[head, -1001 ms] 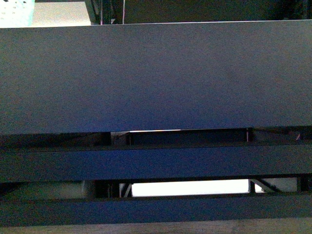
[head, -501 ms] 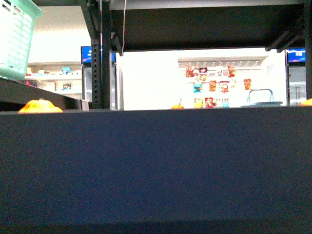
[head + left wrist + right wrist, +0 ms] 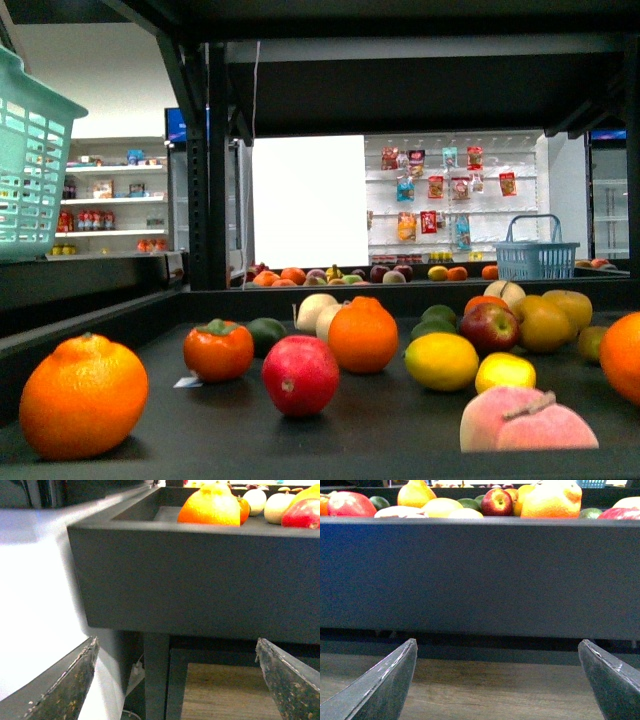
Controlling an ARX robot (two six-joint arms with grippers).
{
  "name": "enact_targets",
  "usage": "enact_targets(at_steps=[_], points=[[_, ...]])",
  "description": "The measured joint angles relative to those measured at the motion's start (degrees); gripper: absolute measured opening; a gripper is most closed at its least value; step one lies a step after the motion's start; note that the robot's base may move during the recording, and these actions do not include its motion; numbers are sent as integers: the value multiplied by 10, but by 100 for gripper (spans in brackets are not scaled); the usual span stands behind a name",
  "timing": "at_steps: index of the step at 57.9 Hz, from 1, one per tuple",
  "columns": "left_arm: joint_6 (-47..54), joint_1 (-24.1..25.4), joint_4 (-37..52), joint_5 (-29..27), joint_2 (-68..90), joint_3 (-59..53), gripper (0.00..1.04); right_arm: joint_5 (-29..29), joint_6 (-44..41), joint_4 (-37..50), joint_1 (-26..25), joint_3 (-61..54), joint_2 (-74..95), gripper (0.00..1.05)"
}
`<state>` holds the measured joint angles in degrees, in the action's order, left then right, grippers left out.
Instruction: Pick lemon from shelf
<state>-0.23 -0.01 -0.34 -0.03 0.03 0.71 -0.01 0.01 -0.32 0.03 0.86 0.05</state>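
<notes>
View rises above the shelf wall; fruit now shows. Lemon sits just behind the peach. Left gripper and right gripper both spread, empty. I'd lift the right over the rim, clearing the peach.

Lemon: bright plain yellow, smooth-skinned, oval. It lay on its side on the tray floor, right of centre in the front view and towards the near edge, with its long axis running roughly across the view.

Shelf: black metal rack with upright posts, deep dark trays and another level overhead. Both wrist views showed the tray's tall front wall from slightly above rim height, with wood grain beneath.
</notes>
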Motion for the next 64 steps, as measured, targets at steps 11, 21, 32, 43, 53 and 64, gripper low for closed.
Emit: enact_targets(at_steps=[11, 21, 32, 43, 53, 64], points=[[0, 0, 0, 0, 0, 0, 97, 0, 0, 0, 0, 0, 0, 97], [0, 0, 0, 0, 0, 0, 97, 0, 0, 0, 0, 0, 0, 97], [0, 0, 0, 0, 0, 0, 97, 0, 0, 0, 0, 0, 0, 97], [0, 0, 0, 0, 0, 0, 97, 0, 0, 0, 0, 0, 0, 97], [0, 0, 0, 0, 0, 0, 97, 0, 0, 0, 0, 0, 0, 97], [0, 0, 0, 0, 0, 0, 97, -1, 0, 0, 0, 0, 0, 97]])
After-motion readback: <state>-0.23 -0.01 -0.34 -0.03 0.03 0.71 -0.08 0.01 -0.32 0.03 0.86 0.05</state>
